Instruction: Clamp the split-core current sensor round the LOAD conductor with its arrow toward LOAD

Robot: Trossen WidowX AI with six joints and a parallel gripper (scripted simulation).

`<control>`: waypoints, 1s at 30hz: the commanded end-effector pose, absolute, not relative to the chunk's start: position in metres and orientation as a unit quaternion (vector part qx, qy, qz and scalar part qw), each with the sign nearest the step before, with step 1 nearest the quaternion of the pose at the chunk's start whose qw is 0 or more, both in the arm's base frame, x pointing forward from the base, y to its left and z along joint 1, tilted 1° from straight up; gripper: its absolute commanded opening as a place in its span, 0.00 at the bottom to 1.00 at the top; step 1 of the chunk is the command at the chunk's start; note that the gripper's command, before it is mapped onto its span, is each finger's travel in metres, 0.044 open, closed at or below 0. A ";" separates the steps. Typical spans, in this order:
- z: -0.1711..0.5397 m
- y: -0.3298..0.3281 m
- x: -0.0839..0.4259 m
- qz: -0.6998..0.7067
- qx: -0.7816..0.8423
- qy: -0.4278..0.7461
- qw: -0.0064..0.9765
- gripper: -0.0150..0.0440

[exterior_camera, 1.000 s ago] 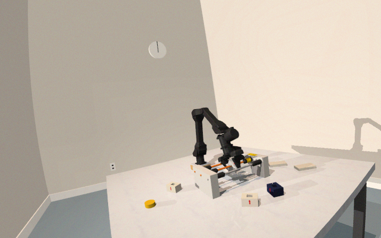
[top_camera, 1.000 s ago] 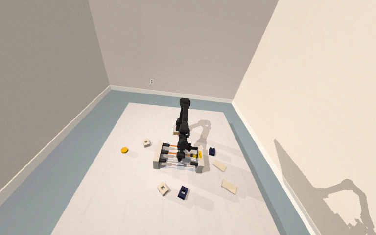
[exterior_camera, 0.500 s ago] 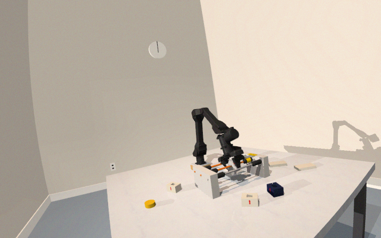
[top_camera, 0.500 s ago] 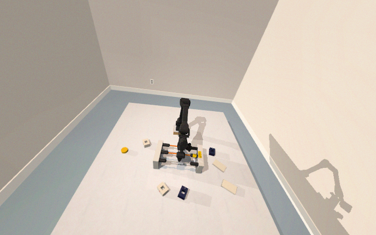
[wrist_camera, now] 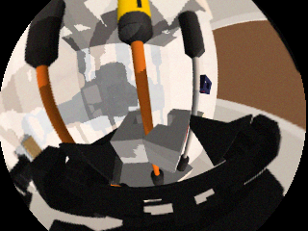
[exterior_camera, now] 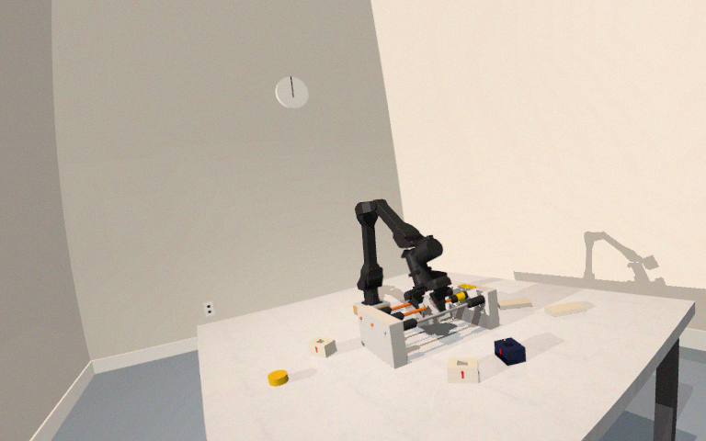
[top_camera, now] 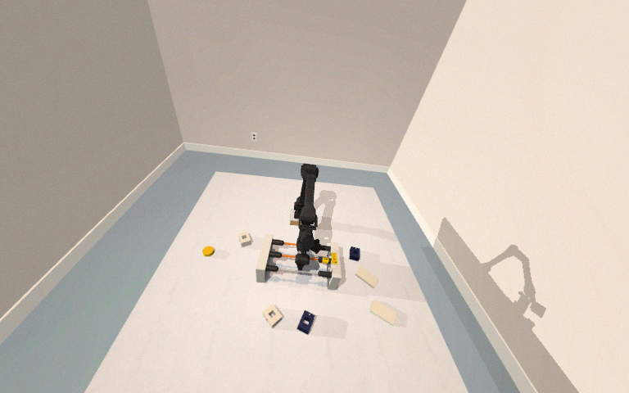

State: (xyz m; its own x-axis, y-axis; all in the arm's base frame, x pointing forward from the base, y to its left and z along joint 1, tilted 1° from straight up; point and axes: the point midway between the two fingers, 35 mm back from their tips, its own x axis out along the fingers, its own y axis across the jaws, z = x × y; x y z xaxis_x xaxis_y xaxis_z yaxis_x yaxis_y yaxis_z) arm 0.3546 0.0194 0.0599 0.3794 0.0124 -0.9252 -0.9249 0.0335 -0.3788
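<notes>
The open current sensor [wrist_camera: 168, 144] shows as two grey halves between my fingers in the wrist view. My gripper [exterior_camera: 427, 304] [wrist_camera: 158, 121] stands wide, with a fingertip against each half, and holds the sensor above the table. The middle orange conductor [top_camera: 288, 256] [wrist_camera: 141, 72] passes between the halves and is partly hidden by the right one. Its far end has a yellow sleeve [top_camera: 326, 260] [exterior_camera: 460, 296] [wrist_camera: 134, 7], beside a yellow marker [top_camera: 334, 258] [exterior_camera: 467, 286] on the end block; its text is not legible. A thin red mark shows on the right half's edge; the arrow's direction is unclear.
Another orange conductor [wrist_camera: 45, 91] and a grey conductor [wrist_camera: 195, 82] flank the middle one, between two end blocks [top_camera: 263, 264] [exterior_camera: 382, 337]. Cream blocks [top_camera: 245, 238] [exterior_camera: 463, 370], dark blue blocks [top_camera: 355, 253] [exterior_camera: 510, 351], flat cream plates [top_camera: 383, 312] and a yellow disc [top_camera: 208, 250] lie around.
</notes>
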 end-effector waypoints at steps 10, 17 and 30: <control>0.060 0.019 0.355 0.391 -0.575 0.397 0.599 0.88; 0.060 0.019 0.355 0.391 -0.575 0.397 0.599 0.80; 0.060 0.019 0.355 0.391 -0.575 0.397 0.599 0.42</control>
State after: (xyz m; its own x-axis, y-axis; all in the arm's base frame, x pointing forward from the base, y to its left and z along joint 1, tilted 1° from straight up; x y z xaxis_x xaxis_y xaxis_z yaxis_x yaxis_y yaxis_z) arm 0.3552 0.0196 0.0604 0.3824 0.0128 -0.9239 -0.9236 0.0333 -0.3819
